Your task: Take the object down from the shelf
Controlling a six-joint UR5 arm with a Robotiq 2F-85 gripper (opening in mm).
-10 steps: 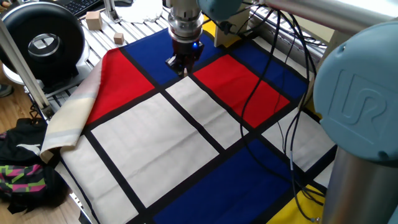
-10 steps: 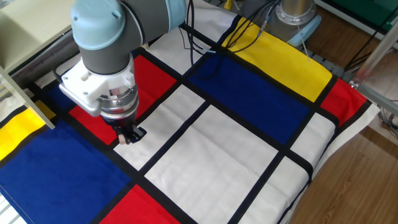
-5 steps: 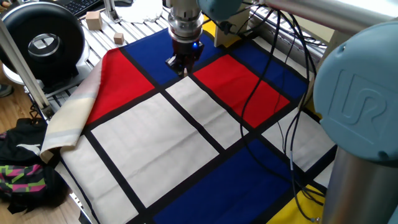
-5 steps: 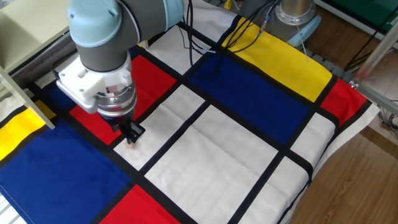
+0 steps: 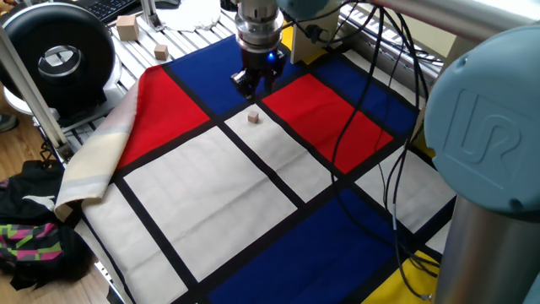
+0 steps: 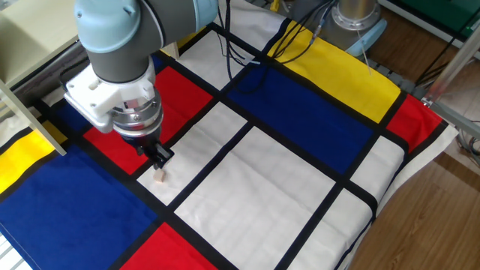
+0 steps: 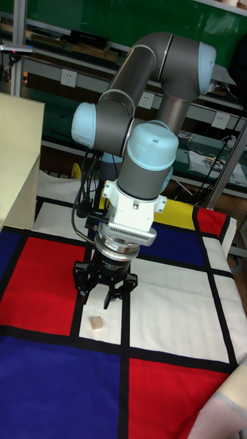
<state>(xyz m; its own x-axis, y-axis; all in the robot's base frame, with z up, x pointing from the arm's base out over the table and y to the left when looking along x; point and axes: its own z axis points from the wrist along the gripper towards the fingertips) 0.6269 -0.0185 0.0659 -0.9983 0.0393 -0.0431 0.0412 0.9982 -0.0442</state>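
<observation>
Claw (image 7: 105, 293) spread apart and empty, poised just above the tiny wooden cube (image 7: 97, 322), which sits alone on a white panel of the colour-block cloth (image 5: 202, 194), beside a black stripe and well off the pale shelf (image 7: 17, 161) at far left. Best lifted straight up, clear of the cube, without nudging it. Open cloth all around; dangling cables (image 5: 371, 101) to the right.

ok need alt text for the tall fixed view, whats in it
A tiny tan wooden cube lies on a white panel of a red, blue, white and yellow checked cloth, just below the open end effector of a grey and pale blue robot arm, which hangs above it without touching. A pale beige shelf stands at the left edge.
</observation>
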